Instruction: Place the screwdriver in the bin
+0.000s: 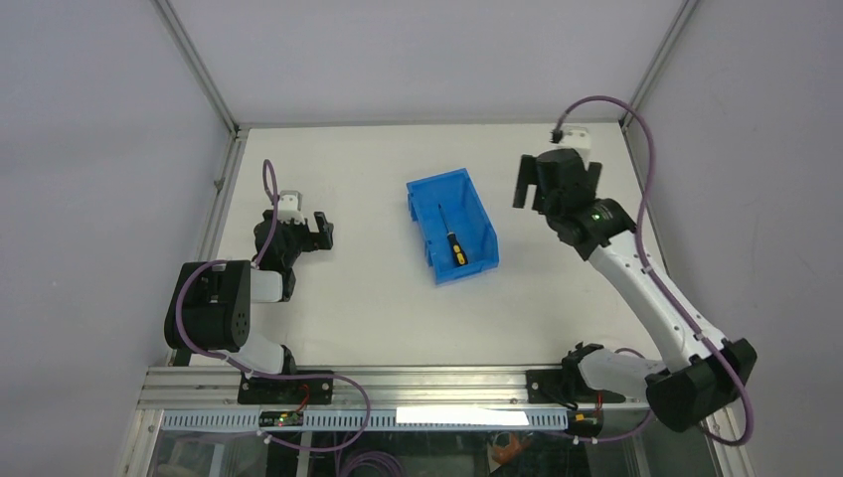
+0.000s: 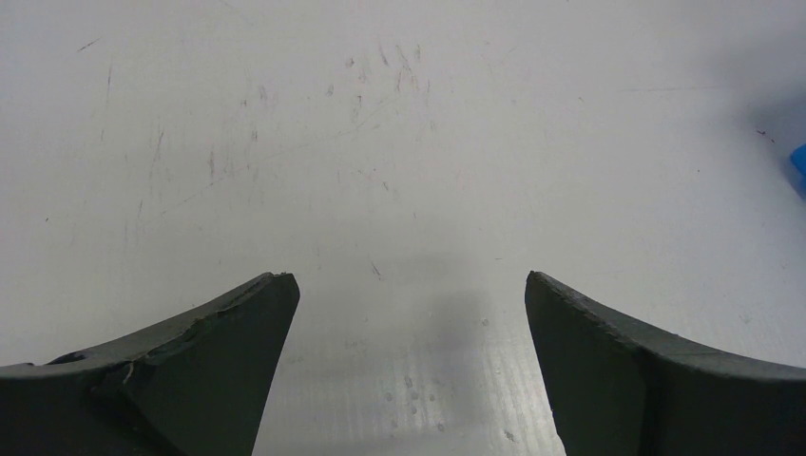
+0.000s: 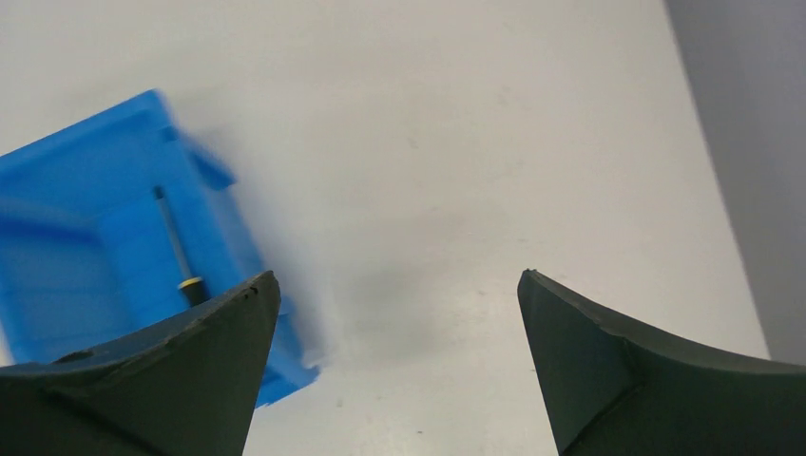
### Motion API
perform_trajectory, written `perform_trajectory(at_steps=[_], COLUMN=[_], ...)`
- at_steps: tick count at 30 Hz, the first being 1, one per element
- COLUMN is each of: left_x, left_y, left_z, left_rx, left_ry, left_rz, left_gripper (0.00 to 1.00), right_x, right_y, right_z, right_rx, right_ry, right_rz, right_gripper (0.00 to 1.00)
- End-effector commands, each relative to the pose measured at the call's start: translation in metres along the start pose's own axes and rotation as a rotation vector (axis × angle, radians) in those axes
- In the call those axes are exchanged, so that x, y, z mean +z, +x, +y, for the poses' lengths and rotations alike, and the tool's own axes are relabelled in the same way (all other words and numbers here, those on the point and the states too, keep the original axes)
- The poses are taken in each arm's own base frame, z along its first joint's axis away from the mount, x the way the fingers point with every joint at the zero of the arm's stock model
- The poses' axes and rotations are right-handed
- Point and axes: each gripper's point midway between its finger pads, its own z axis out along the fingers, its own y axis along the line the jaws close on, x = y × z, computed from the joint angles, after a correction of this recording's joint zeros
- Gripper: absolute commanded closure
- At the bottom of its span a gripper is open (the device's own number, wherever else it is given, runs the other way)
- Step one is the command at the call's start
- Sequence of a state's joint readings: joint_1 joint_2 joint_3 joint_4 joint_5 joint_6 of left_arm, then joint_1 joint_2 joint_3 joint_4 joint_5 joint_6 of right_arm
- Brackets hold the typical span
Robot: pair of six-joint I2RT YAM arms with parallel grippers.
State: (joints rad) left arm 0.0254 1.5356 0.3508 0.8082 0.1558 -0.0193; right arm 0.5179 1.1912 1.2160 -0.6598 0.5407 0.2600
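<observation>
The blue bin [image 1: 478, 219] stands in the middle of the table. The screwdriver [image 1: 450, 238], black-and-yellow handle and thin dark shaft, lies inside it. In the right wrist view the bin [image 3: 86, 199] is at the left, with the screwdriver's shaft [image 3: 174, 239] showing and its handle partly hidden behind my left finger. My right gripper [image 1: 555, 182] is open and empty, raised to the right of the bin; it also shows in its wrist view [image 3: 394, 285]. My left gripper [image 1: 316, 232] is open and empty, left of the bin, over bare table in its wrist view [image 2: 412, 285].
A metal frame edges the white table [image 1: 378, 308], with grey walls behind and at both sides. A sliver of the bin's blue edge [image 2: 798, 166] shows at the far right of the left wrist view.
</observation>
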Motion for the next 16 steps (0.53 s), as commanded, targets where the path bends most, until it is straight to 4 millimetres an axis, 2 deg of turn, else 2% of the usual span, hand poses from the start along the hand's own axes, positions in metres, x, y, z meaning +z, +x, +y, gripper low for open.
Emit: perform_trajectory(at_steps=[1,3,5,11,16], left_x=[0.001,0.001,0.001,0.001,0.001], left_y=[-0.025,-0.025,-0.024,-0.025,-0.024], left_z=[-0.004,-0.004,-0.004,-0.004,-0.004], left_rx=[0.004,0.004,0.004,0.004,0.004], left_ry=[0.009,0.007,0.007,0.007,0.008], left_rz=[-0.076,-0.077,-0.076,-0.076,-0.076], left_gripper=[0.01,0.01,0.01,0.01,0.01], right_x=[-0.003,-0.006,-0.01,-0.016,-0.022], right_y=[0.017,0.022,0.023,0.027,0.026], right_z=[-0.066,-0.087,-0.096,-0.093,-0.1], right_rx=[0.102,0.165,0.186,0.2,0.215], right_ry=[0.129,0.181,0.198,0.16,0.185], right_rz=[0.024,0.029,0.026,0.015,-0.011], right_gripper=[0.01,0.01,0.01,0.01,0.01])
